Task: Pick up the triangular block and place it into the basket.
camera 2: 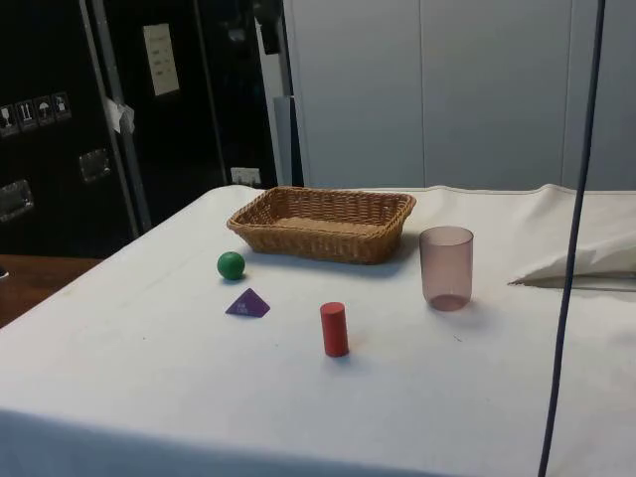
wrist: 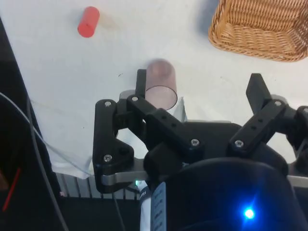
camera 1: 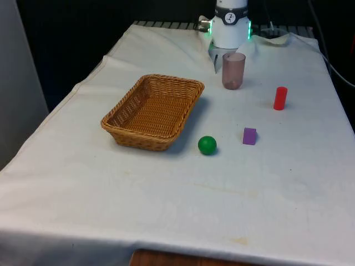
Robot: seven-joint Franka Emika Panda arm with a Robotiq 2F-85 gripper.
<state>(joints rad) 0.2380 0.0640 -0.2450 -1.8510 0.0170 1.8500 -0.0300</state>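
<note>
Front view: the purple triangular block point(camera 1: 249, 136) lies on the table point(camera 1: 166, 210) at about four o'clock from the basket point(camera 1: 153, 111), just past the green ball point(camera 1: 207, 145), untouched.

Side view: the block point(camera 2: 247, 303) sits between the ball point(camera 2: 231, 265) and the red cylinder point(camera 2: 334, 329).

Wrist view: the claw point(wrist: 199, 89) hangs spread and empty high above the table. Judging by this, the reach has not begun; next it must travel to the block and descend.

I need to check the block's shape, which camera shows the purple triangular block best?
The side view: the purple triangular block shows its peaked, pyramid-like outline there. In the front view it looks nearly square, beside the green ball.
</note>
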